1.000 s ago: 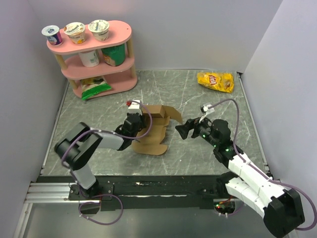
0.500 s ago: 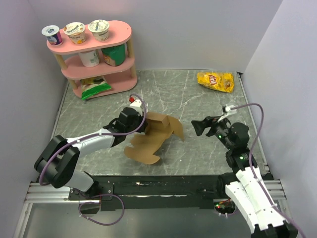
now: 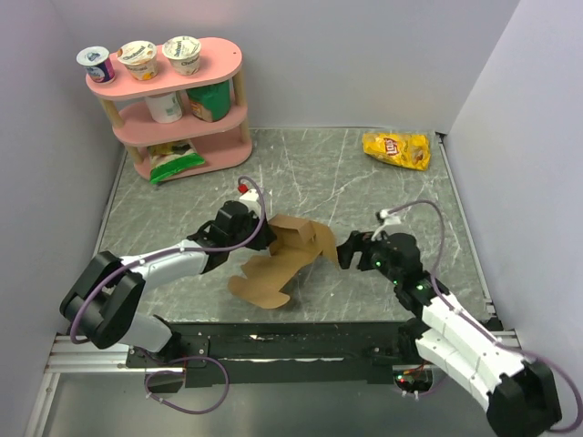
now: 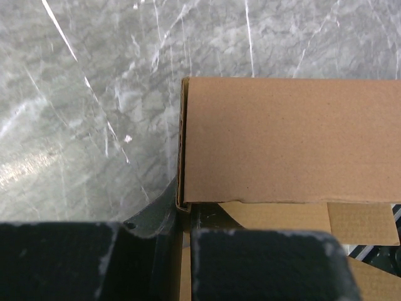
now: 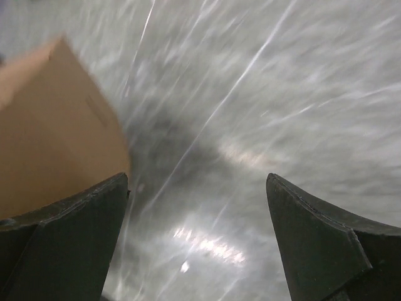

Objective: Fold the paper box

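Observation:
The paper box [image 3: 290,253] is a brown cardboard die-cut, partly folded, tilted up off the table's middle. My left gripper [image 3: 261,238] is shut on its left edge; in the left wrist view a cardboard wall [image 4: 288,141] stands right in front of the gripper [image 4: 182,219], with the sheet pinched between the dark fingers [image 4: 269,263]. My right gripper [image 3: 347,251] stands open just right of the box, nothing between its fingertips. In the blurred right wrist view the gripper [image 5: 197,188] is above bare table, and the box's flap [image 5: 50,125] lies by the left finger.
A pink three-tier shelf [image 3: 223,118] with yogurt cups and a green bag [image 3: 175,164] stands at the back left. A yellow chip bag [image 3: 396,148] lies at the back right. Grey walls close in the table on three sides.
The left gripper has raised and turned the box, which now tilts off the table. The right gripper drew back to the right, then came back to the box's right side.

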